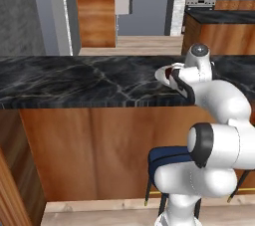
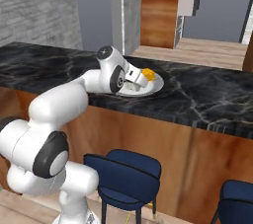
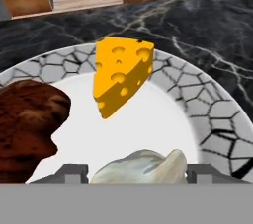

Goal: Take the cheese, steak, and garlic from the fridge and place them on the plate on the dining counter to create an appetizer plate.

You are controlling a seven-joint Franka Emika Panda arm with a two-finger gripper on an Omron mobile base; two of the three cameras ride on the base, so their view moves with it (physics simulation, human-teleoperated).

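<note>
Jaws astride garlic [image 3: 143, 166] | plate [image 3: 217, 119]: one cheese [image 3: 121, 72], one steak [image 3: 27, 119]

- The left base view looks from behind the arm [image 1: 219, 120], on its left, forward and down at the brown wood front and black marble tabletop [image 1: 84, 80]; the arm fills its lower right.
- The right base view looks from behind on the right, angled across the same tabletop [image 2: 197, 94], with the arm at lower left and navy stools [image 2: 126, 173] below.
- Both base views share the marble tabletop, its wood panel and the arm reaching over it.
- The hand view sits very near the plate [image 3: 217, 119], looking along the claw [image 3: 138, 173] across the cheese [image 3: 121, 75], steak [image 3: 27, 124] and garlic [image 3: 143, 166] toward the far tabletop edge.
</note>
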